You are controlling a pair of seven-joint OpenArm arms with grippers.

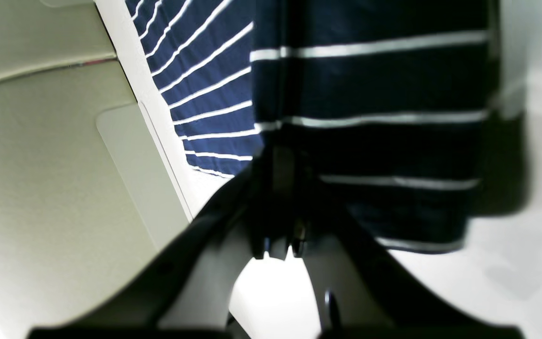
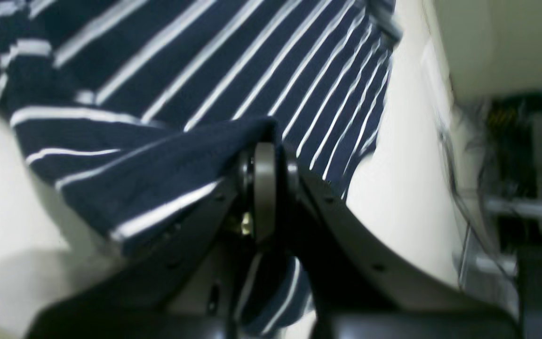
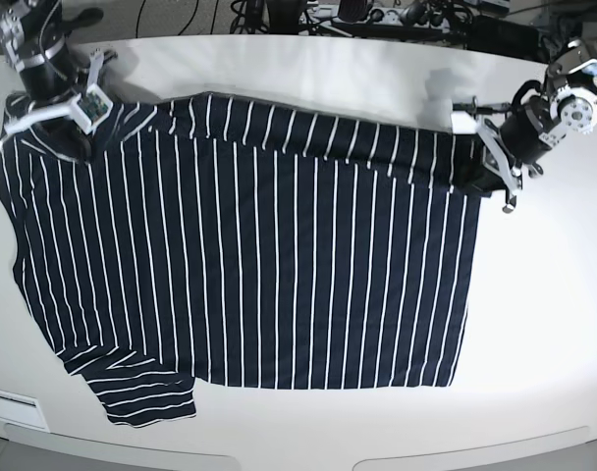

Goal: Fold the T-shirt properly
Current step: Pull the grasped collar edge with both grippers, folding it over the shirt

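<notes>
T-shirt (image 3: 240, 265): dark navy, thin evenly spaced white stripes, same pattern on the sleeve (image 3: 141, 392). Table (image 3: 534, 324): plain white. Left gripper (image 1: 278, 207) and right gripper (image 2: 264, 188): black housings, the right one with a grey centre part.

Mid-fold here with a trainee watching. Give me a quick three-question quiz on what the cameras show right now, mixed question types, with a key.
1. True or false: both end effectors are shut on the T-shirt.
2. In the base view, which edge of the T-shirt is lifted and doubled over: A) the far edge between the two arms, B) the near edge, C) none?
3. Fill in: the sleeve lying flat at the table's near edge is on the base view's ____ side.

Key:
1. True: the left end effector and the right end effector each pinch striped fabric.
2. A
3. left
</notes>
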